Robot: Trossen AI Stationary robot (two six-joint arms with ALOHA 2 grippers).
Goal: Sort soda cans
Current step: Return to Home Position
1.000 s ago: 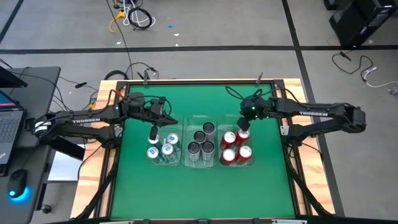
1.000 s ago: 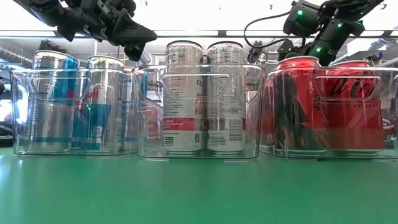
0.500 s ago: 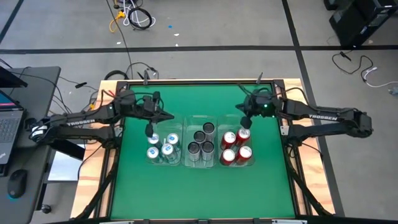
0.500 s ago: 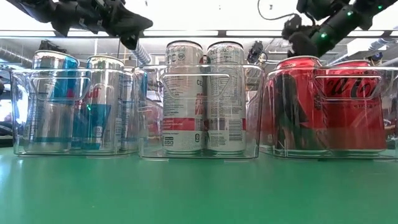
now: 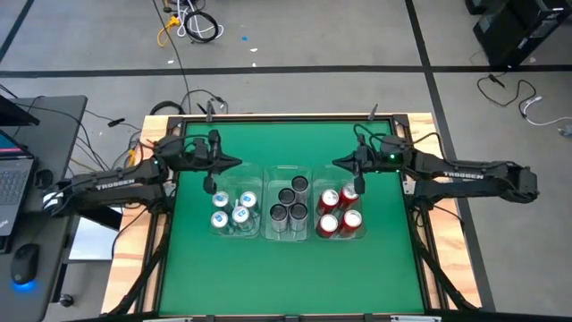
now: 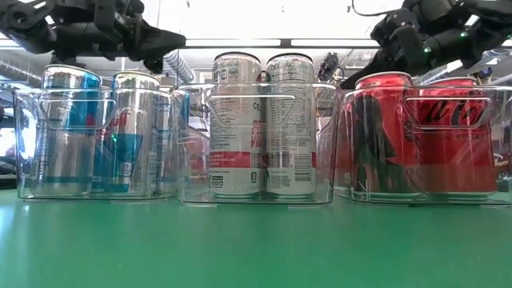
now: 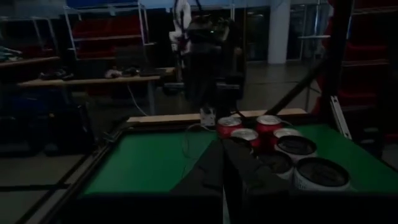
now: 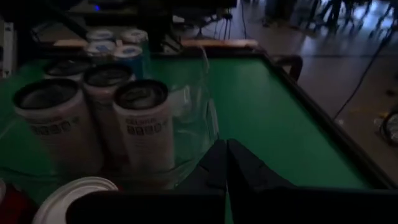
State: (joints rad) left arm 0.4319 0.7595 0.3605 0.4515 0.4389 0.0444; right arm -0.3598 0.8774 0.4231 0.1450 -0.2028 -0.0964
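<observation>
Three clear bins stand side by side mid-table, each holding upright soda cans. Silver cans with pale teal tops (image 5: 231,213) are in the left bin, dark grey cans (image 5: 288,204) in the middle one and red cans (image 5: 340,213) in the right one. My left gripper (image 5: 239,163) is shut and empty, lying about level just beyond the left bin's far side. My right gripper (image 5: 335,164) is also shut and empty, beyond the red bin's far side and pointing slightly down. In the low view both hang above the bins' rims, the left gripper (image 6: 180,37) and the right gripper (image 6: 350,81).
Bare green mat (image 5: 286,277) lies between the bins and the near edge, and more (image 5: 286,139) behind them. A raised black rim (image 5: 286,116) frames the mat. A laptop (image 5: 11,174) and a mouse (image 5: 25,264) sit on a desk to the left.
Both grippers have risen, and the left one has drawn back a little toward the table's far edge. The right one has tipped from pointing down at the cans to nearly level. Both have stayed shut, and the cans have not moved.
</observation>
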